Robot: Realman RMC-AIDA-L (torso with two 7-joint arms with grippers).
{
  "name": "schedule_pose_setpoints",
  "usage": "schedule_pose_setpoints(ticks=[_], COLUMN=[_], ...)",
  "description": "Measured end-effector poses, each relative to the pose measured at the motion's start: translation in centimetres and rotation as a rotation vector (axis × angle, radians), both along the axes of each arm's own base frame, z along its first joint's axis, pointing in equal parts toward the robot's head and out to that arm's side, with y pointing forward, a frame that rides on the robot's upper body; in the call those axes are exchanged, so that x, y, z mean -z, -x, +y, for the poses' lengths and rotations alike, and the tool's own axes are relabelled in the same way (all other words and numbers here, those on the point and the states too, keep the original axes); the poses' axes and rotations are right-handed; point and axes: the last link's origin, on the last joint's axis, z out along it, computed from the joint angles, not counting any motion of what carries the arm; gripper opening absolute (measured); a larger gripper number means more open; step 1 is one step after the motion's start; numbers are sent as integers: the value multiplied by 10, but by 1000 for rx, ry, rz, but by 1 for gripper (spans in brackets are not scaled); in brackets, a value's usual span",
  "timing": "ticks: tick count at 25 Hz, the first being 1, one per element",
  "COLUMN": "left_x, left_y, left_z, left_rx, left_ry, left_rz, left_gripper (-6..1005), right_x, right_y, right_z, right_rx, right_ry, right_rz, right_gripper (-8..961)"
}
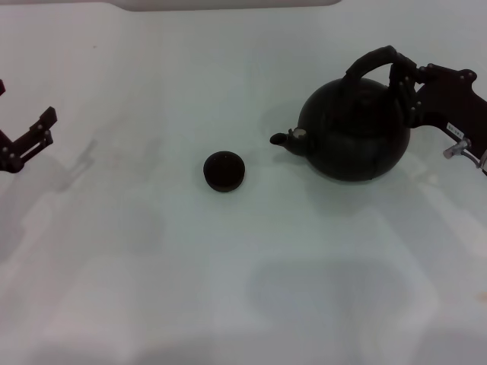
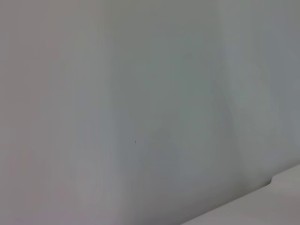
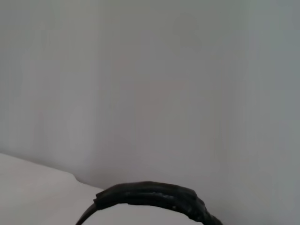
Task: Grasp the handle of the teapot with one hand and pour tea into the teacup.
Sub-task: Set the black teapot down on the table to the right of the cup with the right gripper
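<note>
Right hand [image 1: 403, 80] level, fingers at teapot [image 1: 354, 129] handle [image 1: 373, 65]; left hand [image 1: 30, 137] spread, empty.

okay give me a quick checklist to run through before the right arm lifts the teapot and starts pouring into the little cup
1. Right gripper at the handle: ok, its fingers sit at the handle's right end in the head view.
2. Grip firmly closed on the handle: cannot tell, the fingers and handle merge into one dark shape.
3. Teapot upright on the table: ok.
4. Spout aimed toward the teacup: ok, it points to the robot's left, where the cup sits, apart from the pot.
5. Teacup upright and unobstructed: ok, nothing lies between it and the spout.
6. Left gripper clear of the pour path: ok, it is at the far left edge, away from the cup.
</note>
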Motion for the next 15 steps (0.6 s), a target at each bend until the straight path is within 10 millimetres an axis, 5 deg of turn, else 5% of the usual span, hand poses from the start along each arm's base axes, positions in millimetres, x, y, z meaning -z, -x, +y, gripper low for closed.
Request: schedule_pose_setpoints(ticks=[15], left_x=[0], left_y=[0], left_z=[0], left_rx=[1], left_ry=[1], left_rz=[0], left_gripper=[859], right_x=[2], right_y=[0], right_z=[-1], right_rx=[-16], right_ry=[18], right_rz=[-21], right_gripper=[105])
